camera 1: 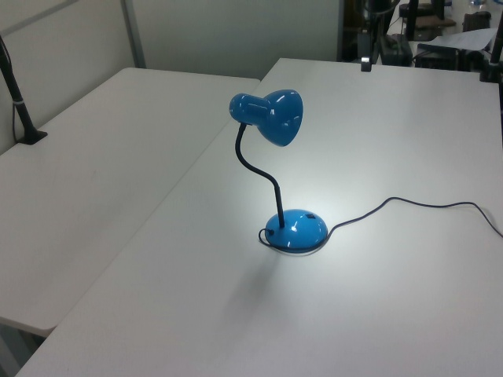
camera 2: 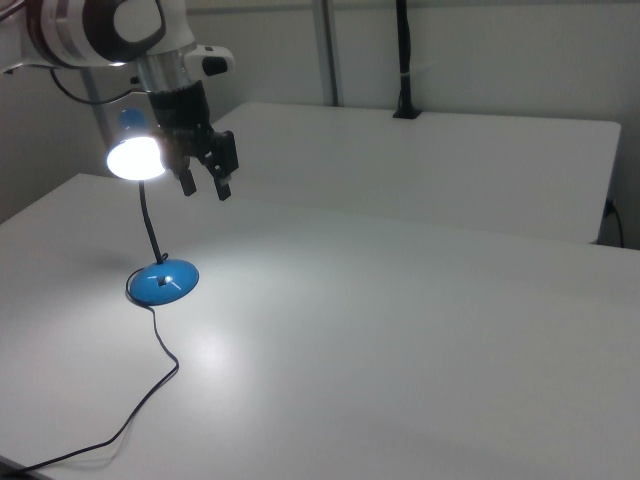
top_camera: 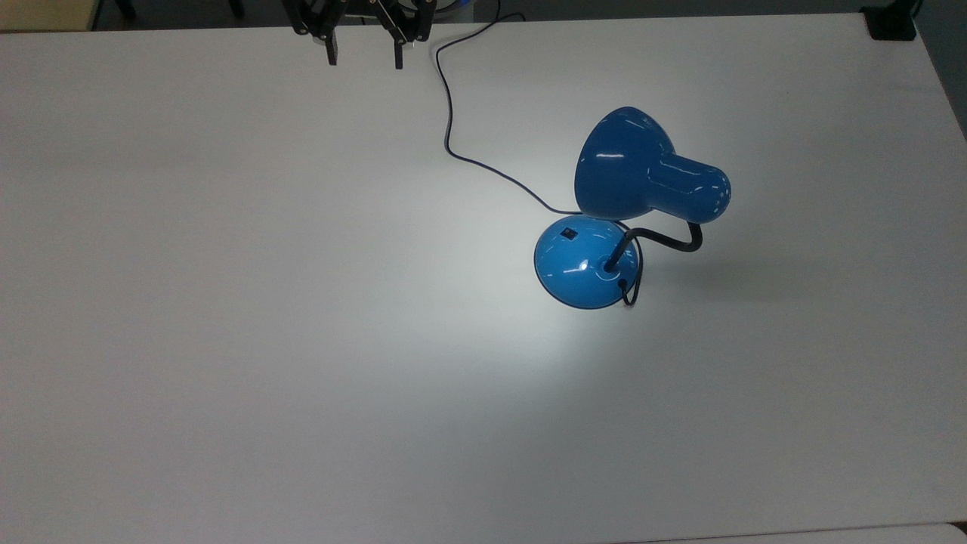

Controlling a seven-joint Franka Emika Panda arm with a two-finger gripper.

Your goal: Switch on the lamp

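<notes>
The lamp (top_camera: 604, 249) stands on the white table (top_camera: 227, 340), toward the top view's right of centre. Its round blue base (top_camera: 585, 264) sits flat on the tabletop, and a small black switch (top_camera: 570, 233) shows on the upper part of the base in the top view. A black gooseneck (top_camera: 665, 240) rises from the base, bends, and carries the glossy blue bell-shaped shade (top_camera: 642, 177), which hangs above the base's far edge in the top view. The shade's mouth glows bright white in the right view (camera 2: 135, 157), and a pale pool of light lies on the table around and in front of the base. A thin dark cord (top_camera: 453, 143) leaves the base, loops behind the gooseneck's foot, then snakes across the table to the top view's upper edge.

The gripper (top_camera: 363, 54) hangs at the top view's upper edge, well apart from the lamp and to the top view's left of the cord. Its two black fingers (top_camera: 331, 54) are spread wide with nothing between them. In the right view the gripper (camera 2: 205, 186) sits just to the right view's right of the glowing shade, fingers pointing down and parted, above the table. In the left view a dark part of the gripper (camera 1: 365, 63) shows at the far end of the table, beyond the shade (camera 1: 271, 116)
</notes>
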